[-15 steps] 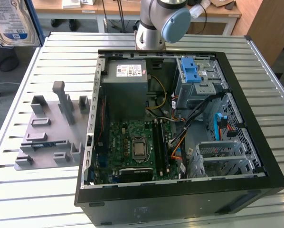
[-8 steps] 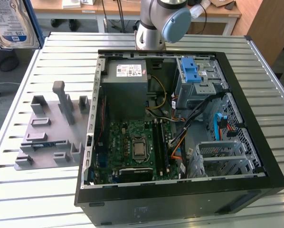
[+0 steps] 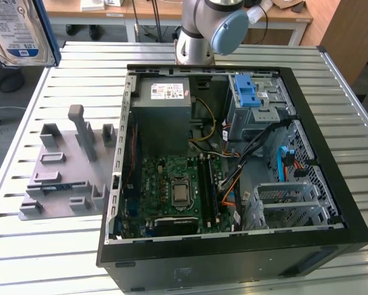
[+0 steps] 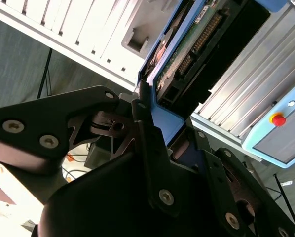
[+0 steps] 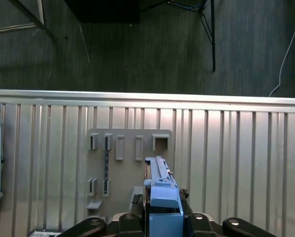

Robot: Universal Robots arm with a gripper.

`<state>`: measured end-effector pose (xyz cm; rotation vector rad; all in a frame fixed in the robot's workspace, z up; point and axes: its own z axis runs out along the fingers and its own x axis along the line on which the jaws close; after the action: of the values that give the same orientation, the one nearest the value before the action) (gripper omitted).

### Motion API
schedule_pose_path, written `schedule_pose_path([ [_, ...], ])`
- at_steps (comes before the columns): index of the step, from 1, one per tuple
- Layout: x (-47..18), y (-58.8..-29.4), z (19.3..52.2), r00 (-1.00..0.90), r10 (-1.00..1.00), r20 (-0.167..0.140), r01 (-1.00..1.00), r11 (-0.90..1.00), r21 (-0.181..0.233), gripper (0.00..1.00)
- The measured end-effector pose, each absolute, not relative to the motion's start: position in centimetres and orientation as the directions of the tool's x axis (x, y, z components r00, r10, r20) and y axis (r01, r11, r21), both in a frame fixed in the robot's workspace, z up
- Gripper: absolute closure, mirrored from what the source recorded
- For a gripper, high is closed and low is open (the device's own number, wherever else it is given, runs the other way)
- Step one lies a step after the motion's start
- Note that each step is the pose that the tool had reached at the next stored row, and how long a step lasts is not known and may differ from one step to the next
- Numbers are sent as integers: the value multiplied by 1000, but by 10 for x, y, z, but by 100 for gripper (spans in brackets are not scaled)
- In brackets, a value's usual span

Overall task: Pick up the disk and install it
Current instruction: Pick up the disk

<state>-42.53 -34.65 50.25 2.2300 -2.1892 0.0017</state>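
Note:
The disk (image 3: 16, 31) hangs high at the exterior view's upper left, its silver face with a white-and-blue label and a blue side rail showing, well away from the open computer case (image 3: 119, 153). In the second wrist view the disk (image 4: 187, 54) shows its green circuit board and blue rails, and my gripper (image 4: 162, 131) is shut on its end, black fingers (image 4: 143, 138) pressing the rail. The first wrist view sees the disk (image 5: 160, 182) edge-on, rising from my gripper (image 5: 162, 217) above the slatted table.
Inside the case sit a grey power-supply box (image 3: 162, 107), a blue latch on a ribbed cage (image 3: 248, 92) and a bare metal drive cage (image 3: 288, 206). A grey fixture plate (image 3: 67, 166) with slots lies beside the case. The arm's base (image 3: 199, 37) stands behind it.

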Motion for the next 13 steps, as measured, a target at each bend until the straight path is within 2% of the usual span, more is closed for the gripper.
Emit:
schedule_pose_path([
  [13, -402, -359, 503, 19, -1000, 12, -1000, -18, 11, 64],
])
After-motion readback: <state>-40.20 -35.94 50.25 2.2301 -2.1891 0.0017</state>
